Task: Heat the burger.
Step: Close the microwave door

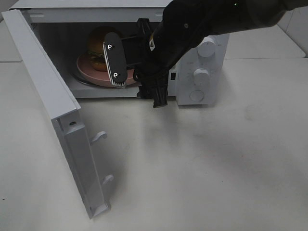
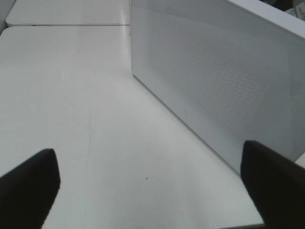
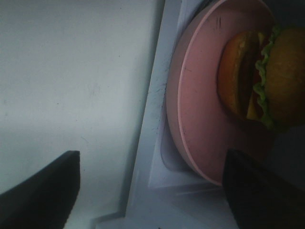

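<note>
The burger sits on the pink plate inside the open microwave, at 11 o'clock in the high view.
My right gripper hangs at the oven mouth just beside the plate's rim, jaws released and empty, one finger partly hiding burger and plate. The door stands swung out from 10 to 7 o'clock, and two dials above a flat round button sit at 1 o'clock. Only my right wrist view shows the lettuce and cheese edge. My left gripper, seen only by its own wrist camera, is spread wide and empty over the white table near a perforated white panel.
</note>
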